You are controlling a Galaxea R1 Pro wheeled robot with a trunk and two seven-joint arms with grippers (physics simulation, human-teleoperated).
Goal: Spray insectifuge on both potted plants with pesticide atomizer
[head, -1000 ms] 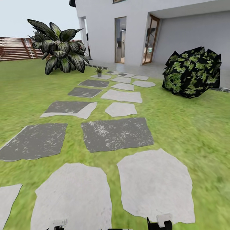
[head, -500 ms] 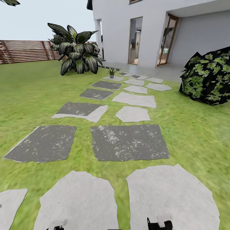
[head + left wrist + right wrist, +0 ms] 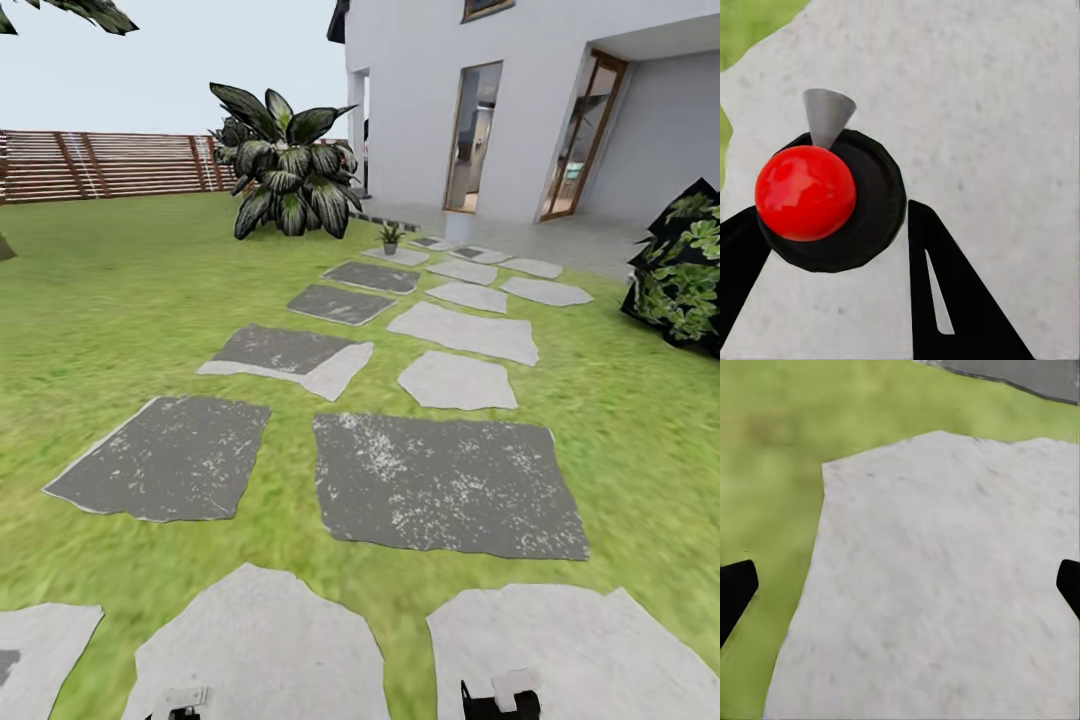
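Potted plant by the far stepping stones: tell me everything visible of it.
The potted plant is small and distant: a low rosette of pointed green leaves in a tiny grey pot. It stands upright at the far end of the stepping stones, on or just beside a pale one, near the big dark-leaved bush. Finer detail is too small to tell.

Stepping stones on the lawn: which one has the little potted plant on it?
The pale stone farthest up the path, nearest the house; the potted plant stands on it, beside the big leafy bush.
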